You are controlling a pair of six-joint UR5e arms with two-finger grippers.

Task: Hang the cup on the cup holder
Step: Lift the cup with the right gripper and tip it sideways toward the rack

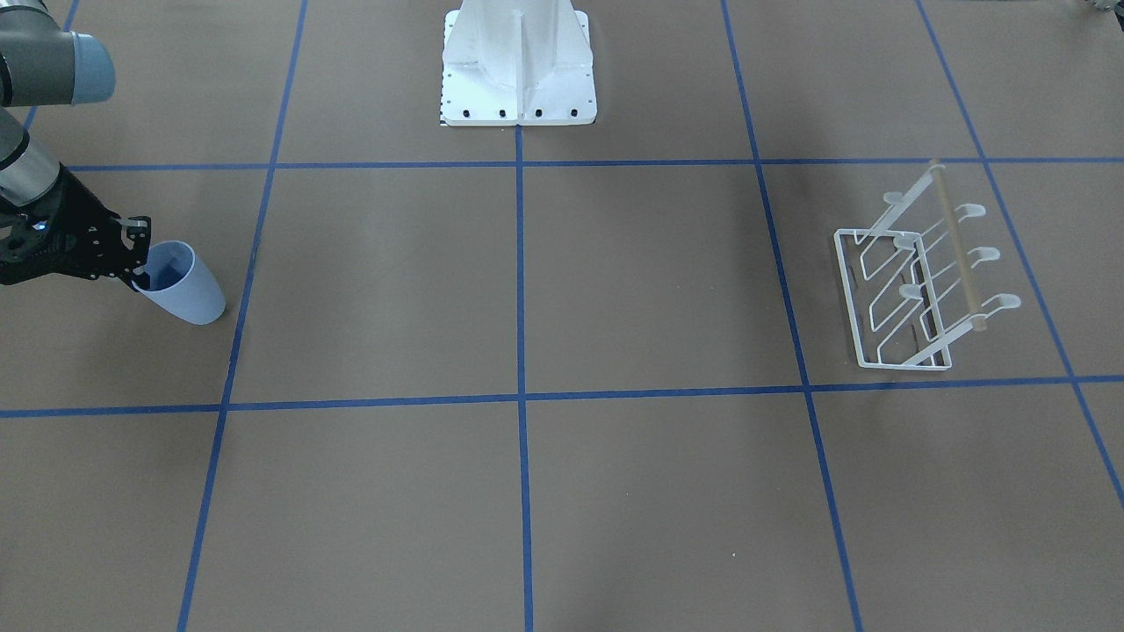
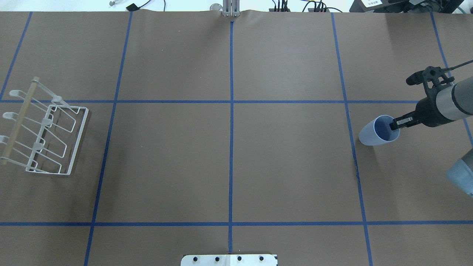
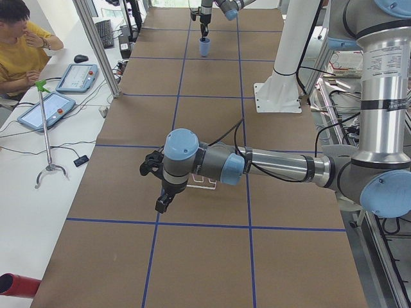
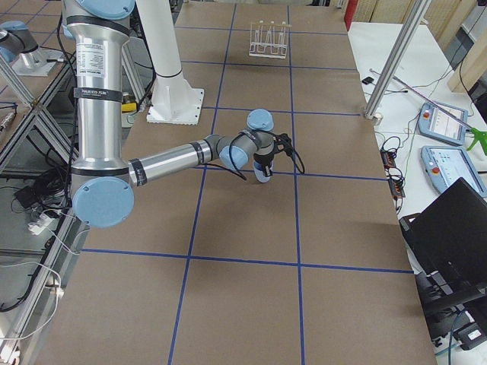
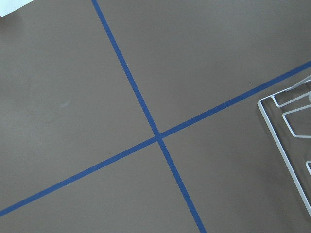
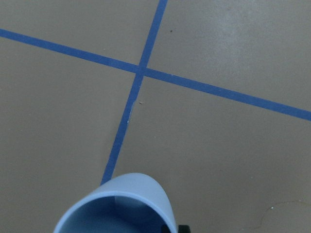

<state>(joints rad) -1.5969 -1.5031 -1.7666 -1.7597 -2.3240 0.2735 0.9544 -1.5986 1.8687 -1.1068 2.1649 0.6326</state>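
The light blue cup [image 1: 184, 294] is at the table's right end, rim up; it also shows in the overhead view [image 2: 373, 135], the right wrist view [image 6: 121, 194] and the side views [image 3: 204, 47] [image 4: 263, 173]. My right gripper [image 2: 394, 125] [image 1: 136, 263] is shut on the cup's rim, one finger inside and one outside. The white wire cup holder [image 2: 20, 118] [image 1: 960, 254] stands at the table's left end, and its base frame edges the left wrist view [image 5: 279, 145]. My left gripper [image 3: 160, 204] hangs above the table near the holder. I cannot tell whether it is open or shut.
The white robot pedestal [image 1: 518, 79] stands at the table's near-robot edge, midway. Blue tape lines grid the brown table. An operator [image 3: 19, 48] sits beside a side bench with tablets.
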